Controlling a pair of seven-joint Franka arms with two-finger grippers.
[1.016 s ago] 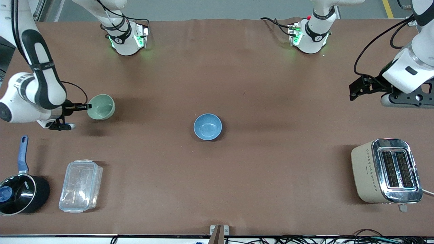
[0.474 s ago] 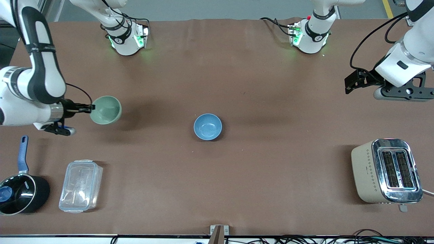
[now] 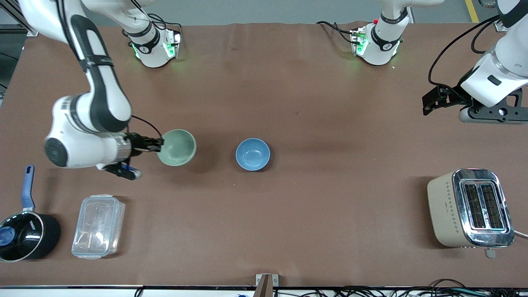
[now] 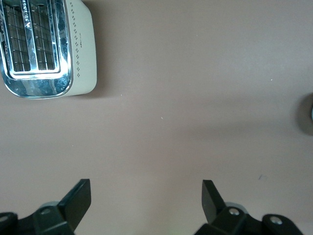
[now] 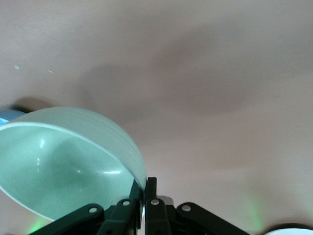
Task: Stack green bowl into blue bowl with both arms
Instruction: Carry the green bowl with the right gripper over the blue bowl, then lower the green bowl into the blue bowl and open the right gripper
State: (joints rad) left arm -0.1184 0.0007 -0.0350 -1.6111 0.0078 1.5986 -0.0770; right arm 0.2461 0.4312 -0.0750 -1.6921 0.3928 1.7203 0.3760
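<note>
Gripping the green bowl (image 3: pixel 177 147) by its rim, the right gripper (image 3: pixel 159 144) is holding it up off the table (image 3: pixel 313 95), with its fingers pinched tight on the bowl's wall. The right wrist view is showing the same pinch: the two fingers (image 5: pixel 149 200) are clamping the pale green rim (image 5: pixel 139 176), one inside and one outside, and the bowl (image 5: pixel 63 161) is hanging tilted over the brown surface. The held bowl is hanging over the table toward the right arm's end, beside the blue bowl (image 3: pixel 253 154) but apart from it.

The blue bowl is sitting upright near the middle of the table, with nothing in it.

The left gripper (image 3: pixel 431 103) is waiting in the air over the left arm's end of the table, its fingers spread wide and holding nothing. Its wrist view is showing both fingertips (image 4: pixel 78 198) well apart over bare table, with the toaster (image 4: pixel 44 46) at the upper left.

The toaster (image 3: pixel 470 208) is standing at the left arm's end, nearer to the front camera. At the right arm's end, a black saucepan (image 3: pixel 24 233) with a blue handle and a clear plastic container (image 3: pixel 98 226) are lying side by side.
</note>
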